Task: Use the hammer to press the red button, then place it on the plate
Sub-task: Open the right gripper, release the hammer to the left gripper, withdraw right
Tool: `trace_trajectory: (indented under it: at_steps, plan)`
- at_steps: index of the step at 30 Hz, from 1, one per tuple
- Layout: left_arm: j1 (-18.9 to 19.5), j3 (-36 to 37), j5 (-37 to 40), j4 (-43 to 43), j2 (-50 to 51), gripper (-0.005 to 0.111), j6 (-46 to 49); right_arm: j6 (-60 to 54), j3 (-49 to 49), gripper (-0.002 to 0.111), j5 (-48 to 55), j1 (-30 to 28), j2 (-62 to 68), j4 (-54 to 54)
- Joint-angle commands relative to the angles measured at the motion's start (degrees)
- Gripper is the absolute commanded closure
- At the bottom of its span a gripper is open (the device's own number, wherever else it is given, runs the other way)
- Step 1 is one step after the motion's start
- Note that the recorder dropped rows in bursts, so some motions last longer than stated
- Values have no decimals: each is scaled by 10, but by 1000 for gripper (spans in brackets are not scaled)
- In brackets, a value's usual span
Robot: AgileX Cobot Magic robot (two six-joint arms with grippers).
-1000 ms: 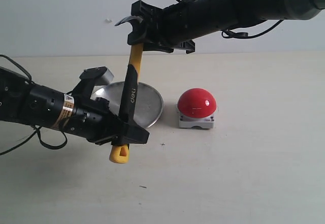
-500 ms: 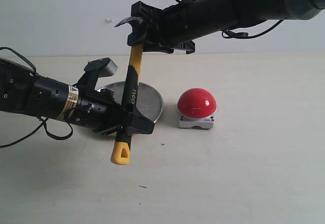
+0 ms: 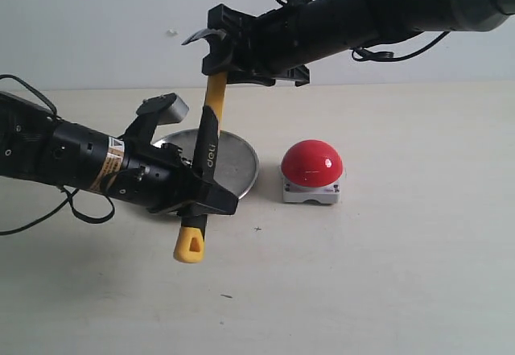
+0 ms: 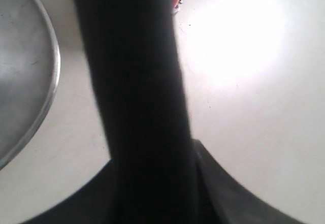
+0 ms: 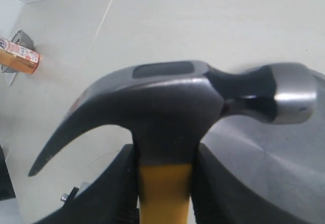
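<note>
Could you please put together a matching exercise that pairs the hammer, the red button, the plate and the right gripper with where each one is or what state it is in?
Things:
1. hammer
2. red button
3. plate
4. right gripper

Places or states:
A. stands on the table beside the plate, untouched
B. shut just below the hammer's head
C. held in the air, head up
D. lies flat on the table, partly hidden by the hammer's handle in the exterior view

Pairs: 1-C; 2-A; 3-D; 4-B.
</note>
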Motion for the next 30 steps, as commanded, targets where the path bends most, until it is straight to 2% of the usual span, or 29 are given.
trace_trajectory:
  at_steps: [1,13,22,24,30]
  plan:
    - [-3,-4,-6,16,-23,106,5,0,-3,108,0,-1,-10,16]
    - [-3,-4,-4,29,-55,107,5,0,-3,108,-5,-1,-10,6]
    - [32,-4,-14,39,-57,107,-12,8,-3,108,-8,-1,-10,0]
    - [33,-4,-12,40,-57,107,-12,9,-3,105,-8,-1,-10,0]
    - [34,-4,-9,40,-57,107,-12,25,-3,86,-8,-1,-10,-14]
